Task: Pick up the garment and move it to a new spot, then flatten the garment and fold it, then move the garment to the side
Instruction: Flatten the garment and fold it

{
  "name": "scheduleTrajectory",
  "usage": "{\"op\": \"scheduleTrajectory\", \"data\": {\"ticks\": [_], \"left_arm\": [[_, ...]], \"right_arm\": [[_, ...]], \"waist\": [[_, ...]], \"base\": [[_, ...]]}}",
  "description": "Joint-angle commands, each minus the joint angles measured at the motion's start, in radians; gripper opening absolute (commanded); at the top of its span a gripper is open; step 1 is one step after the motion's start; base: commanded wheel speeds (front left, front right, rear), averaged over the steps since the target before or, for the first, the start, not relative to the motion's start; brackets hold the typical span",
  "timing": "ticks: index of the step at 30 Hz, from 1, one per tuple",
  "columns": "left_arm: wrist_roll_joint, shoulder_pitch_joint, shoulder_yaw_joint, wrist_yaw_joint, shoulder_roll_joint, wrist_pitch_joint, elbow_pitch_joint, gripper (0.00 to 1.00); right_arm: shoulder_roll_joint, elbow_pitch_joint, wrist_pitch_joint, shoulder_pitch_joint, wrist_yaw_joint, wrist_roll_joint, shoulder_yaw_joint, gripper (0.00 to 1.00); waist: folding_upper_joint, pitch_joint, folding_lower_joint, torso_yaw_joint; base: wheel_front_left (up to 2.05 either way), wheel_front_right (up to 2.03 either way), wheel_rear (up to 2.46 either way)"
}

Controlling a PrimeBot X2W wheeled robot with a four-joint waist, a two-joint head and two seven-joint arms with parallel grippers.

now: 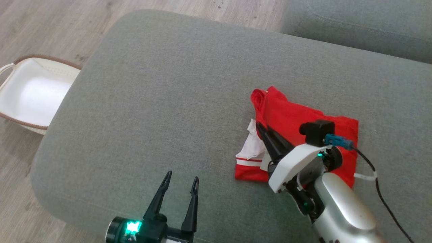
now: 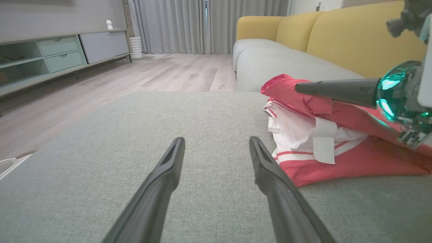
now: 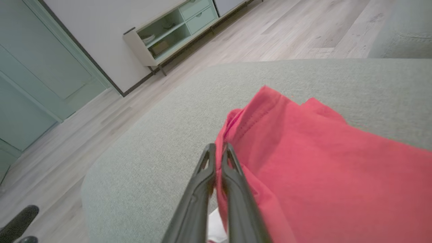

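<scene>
R gripper [image 3: 218, 147] pressed together, looks to be pinching garment [image 1: 297, 116] at red top-layer edge. L gripper [image 1: 181, 176] spread, idle. Rec: drag low + slow across cushion [image 1: 168, 84], keep fold intact.

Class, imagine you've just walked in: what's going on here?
A robot is handling a red and white garment that lies bunched on a grey sofa cushion. Its right gripper is shut and seems to pinch a red fold at the garment's edge. The left gripper hangs open over bare cushion, apart from the garment. A white basket stands on the floor beside the cushion.
</scene>
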Motion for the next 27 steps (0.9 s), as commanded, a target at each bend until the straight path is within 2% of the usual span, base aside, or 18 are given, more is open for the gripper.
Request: {"op": "scheduleTrajectory", "data": {"ticks": [1, 6, 15, 19, 23, 27], "left_arm": [[-0.006, -0.036, 0.024, 0.008, -0.011, -0.010, -0.023, 1.00], [-0.002, -0.030, 0.042, 0.020, -0.011, -0.010, -0.011, 1.00], [-0.079, -0.002, 0.112, 0.022, -0.012, -0.010, -0.017, 1.00], [-0.084, -0.003, 0.124, 0.022, -0.012, -0.010, -0.020, 1.00], [-0.078, -0.001, 0.125, 0.019, -0.012, -0.010, -0.025, 1.00], [-0.063, 0.014, 0.127, 0.021, -0.012, -0.010, -0.032, 1.00]], "right_arm": [[0.001, -0.034, -0.025, -0.042, -0.001, 0.014, 0.024, 1.00], [0.001, -0.052, -0.120, -0.046, -0.001, 0.020, 0.016, 1.00], [-0.010, -0.106, -0.320, 0.049, -0.001, -0.091, -0.150, 1.00], [-0.046, -0.129, -0.349, 0.127, -0.001, -0.144, -0.246, 1.00], [-0.056, -0.159, -0.356, 0.229, -0.001, -0.175, -0.354, 1.00], [-0.053, -0.196, -0.357, 0.342, -0.001, -0.233, -0.395, 1.00]], "waist": [[0.0000, 0.000, -0.0001, -0.009], [0.0000, -0.028, -0.0001, -0.064], [0.0000, -0.130, -0.0001, -0.207], [0.0000, -0.161, -0.0001, -0.255], [0.0000, -0.182, -0.0001, -0.282], [0.0000, -0.196, -0.0001, -0.299]], "base": [[0.00, 0.00, 0.00], [0.00, 0.00, 0.00], [0.00, 0.00, 0.00], [0.00, 0.00, 0.00], [0.00, 0.00, 0.00], [0.00, 0.00, 0.00]]}}
